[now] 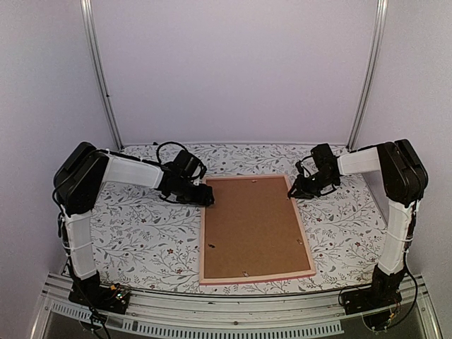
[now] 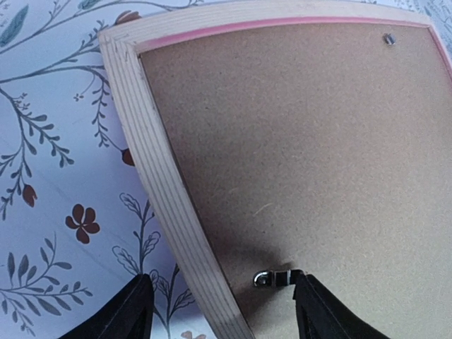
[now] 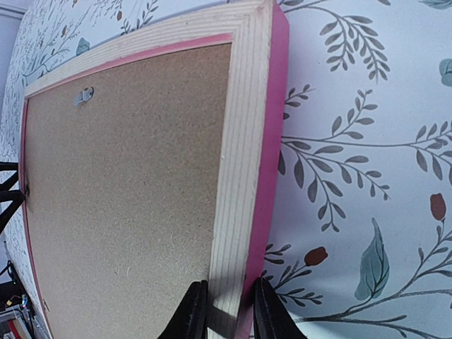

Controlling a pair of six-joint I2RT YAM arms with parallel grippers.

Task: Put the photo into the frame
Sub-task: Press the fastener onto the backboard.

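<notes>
Overhead and wrist views of the frame (image 1: 256, 278), lying back-side up near the middle of the floral-patterned counter (image 1: 141, 233), with its short sides toward and away from the arm bases. A brown backing board (image 1: 251, 226) fills the frame's opening and sits inside the pale wooden rails, whose outer edges show pink. The left gripper (image 1: 208, 196) is at the frame's far-left corner. In the left wrist view this gripper (image 2: 222, 309) has its jaws spread wide across the frame's left rail (image 2: 152, 162): one finger is over the counter just outside the rail, and the other is over the backing board (image 2: 304, 141) just beside a small metal clip (image 2: 275, 278) fixed near the rail's inner edge. Neither finger presses the rail. The right gripper (image 1: 295, 191) is at the frame's far-right corner. In the right wrist view this gripper (image 3: 229, 314) is closed onto the frame's right rail (image 3: 244, 141), with one finger against the inner edge beside the backing board (image 3: 127, 176) and the other against the pink outer face. A second metal clip (image 3: 85, 95) sits on the board near the frame's far rail.
</notes>
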